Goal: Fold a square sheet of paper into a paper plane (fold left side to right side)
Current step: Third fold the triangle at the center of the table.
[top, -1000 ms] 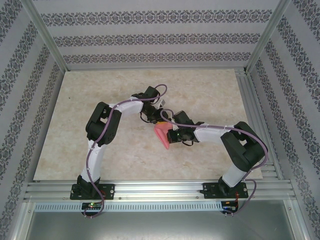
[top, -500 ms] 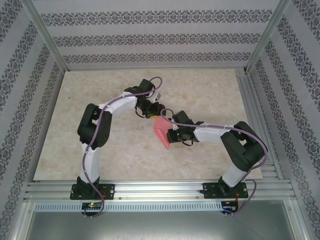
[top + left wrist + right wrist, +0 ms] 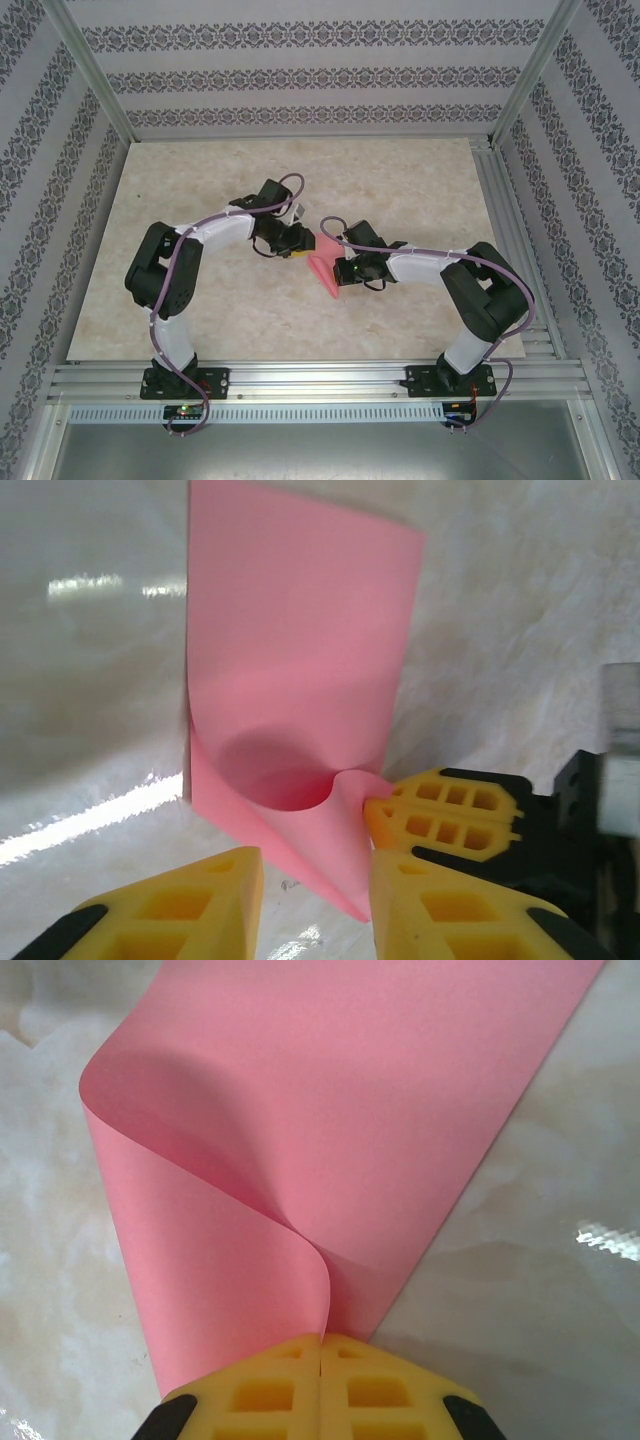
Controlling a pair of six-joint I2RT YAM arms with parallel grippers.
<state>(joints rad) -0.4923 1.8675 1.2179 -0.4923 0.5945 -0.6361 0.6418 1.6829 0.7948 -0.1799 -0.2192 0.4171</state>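
Note:
The square sheet of paper (image 3: 322, 265) is pink and bent over on itself in a soft, uncreased loop on the marble table. The bend shows as a rounded curl in the paper (image 3: 300, 1130). My right gripper (image 3: 320, 1345) is shut on the paper's two meeting edges, and it sits at the sheet's right side (image 3: 338, 268). My left gripper (image 3: 297, 250) is at the sheet's left side. Its yellow fingers (image 3: 170, 905) stand apart, so the left gripper (image 3: 315, 900) is open, with the paper's (image 3: 300, 680) lower corner lying in the gap beside one finger. The right gripper's fingers (image 3: 450, 815) show pinching the curl.
The marble tabletop (image 3: 200, 180) is ringed by an aluminium frame, with a rail (image 3: 320, 380) along the near edge and posts (image 3: 90, 70) at the back corners. Patterned walls (image 3: 310, 70) close in the back and sides.
The left arm's elbow has swung left, and its gripper has moved from behind the paper to the paper's left side. The right gripper has stayed put, shut on the paper.

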